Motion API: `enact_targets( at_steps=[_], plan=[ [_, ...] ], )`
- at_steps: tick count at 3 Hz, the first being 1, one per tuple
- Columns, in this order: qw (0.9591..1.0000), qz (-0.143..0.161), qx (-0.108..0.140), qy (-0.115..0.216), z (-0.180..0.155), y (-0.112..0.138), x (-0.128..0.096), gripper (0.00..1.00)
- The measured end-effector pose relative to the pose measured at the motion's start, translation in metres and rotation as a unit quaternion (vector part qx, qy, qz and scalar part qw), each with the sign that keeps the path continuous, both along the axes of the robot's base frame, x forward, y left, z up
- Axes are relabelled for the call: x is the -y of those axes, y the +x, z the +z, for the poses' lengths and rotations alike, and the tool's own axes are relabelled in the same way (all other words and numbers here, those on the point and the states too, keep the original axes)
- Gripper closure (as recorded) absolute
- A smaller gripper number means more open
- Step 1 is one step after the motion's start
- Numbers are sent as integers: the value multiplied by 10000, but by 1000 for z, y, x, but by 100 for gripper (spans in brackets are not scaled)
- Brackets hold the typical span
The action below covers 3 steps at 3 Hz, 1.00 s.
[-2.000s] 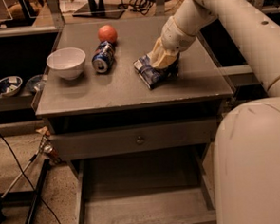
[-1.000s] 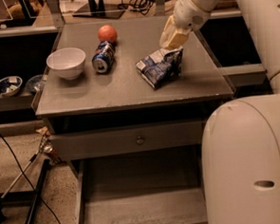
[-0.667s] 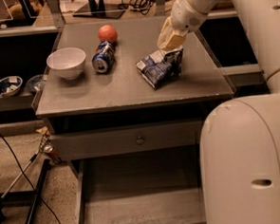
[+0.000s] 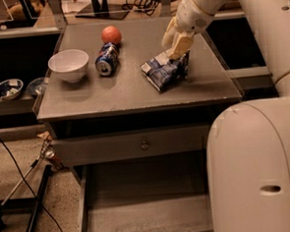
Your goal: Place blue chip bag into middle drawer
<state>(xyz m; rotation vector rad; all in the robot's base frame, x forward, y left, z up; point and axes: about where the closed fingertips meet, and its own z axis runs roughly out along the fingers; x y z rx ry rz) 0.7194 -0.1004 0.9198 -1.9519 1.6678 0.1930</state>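
The gripper sits at the far edge of the blue chip bag; it is open, not gripping. The middle drawer lies open below the bag

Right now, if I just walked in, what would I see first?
The robot's huge white arm fills the right side, and its end effector sits at the top edge of the crumpled blue chip bag on the grey cabinet top. Below, the middle drawer stands pulled open.
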Motion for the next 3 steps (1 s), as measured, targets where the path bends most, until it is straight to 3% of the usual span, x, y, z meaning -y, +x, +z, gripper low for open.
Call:
enact_targets(
  at_steps=[1,3],
  plan=[
    [10000,0,0,1,0,0,0,0],
    [9999,43,-100,63,-21,12,-6,0]
  ],
)
